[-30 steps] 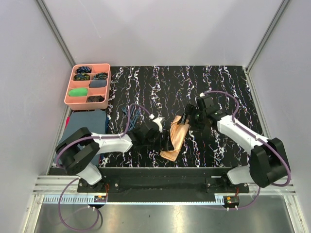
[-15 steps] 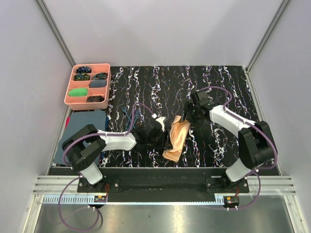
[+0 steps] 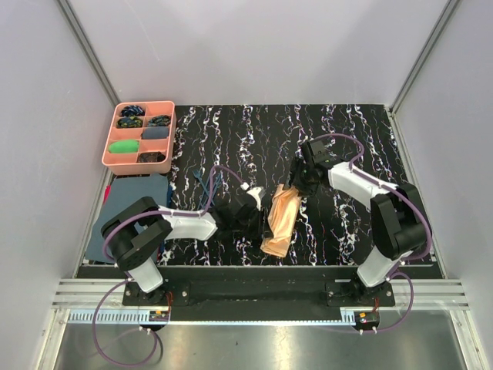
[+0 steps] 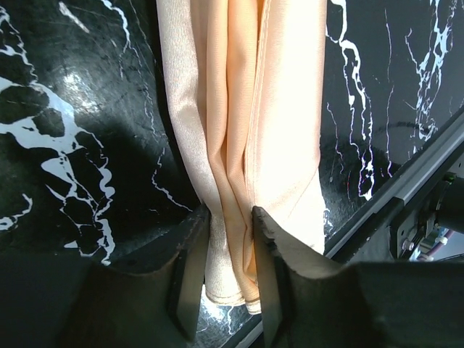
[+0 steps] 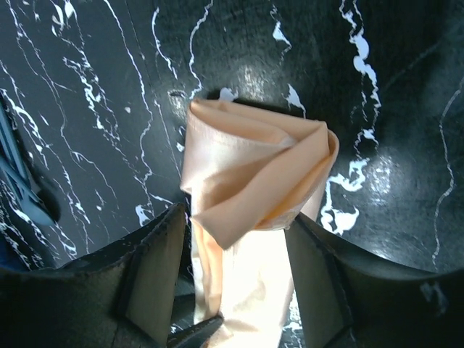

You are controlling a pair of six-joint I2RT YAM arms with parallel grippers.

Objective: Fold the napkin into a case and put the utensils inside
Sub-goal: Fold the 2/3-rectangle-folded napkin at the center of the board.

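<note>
Right now the napkin [image 3: 279,220], folded to a narrow strip, lies approx. centre of the bench [image 3: 347,139], running near-to-far. L gripper [image 4: 230,217] pinches its bunched folds w/ narrow jaws. R gripper [image 5: 235,221] sits wider astride the rolled far end, fabric filling the gap; can't tell if it's clamped. Dark blue utensils [image 3: 209,182] lie apart, left of it.

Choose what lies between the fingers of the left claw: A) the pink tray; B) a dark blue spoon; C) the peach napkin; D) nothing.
C: the left wrist view shows the peach napkin pinched between the two fingers of the left claw.
</note>
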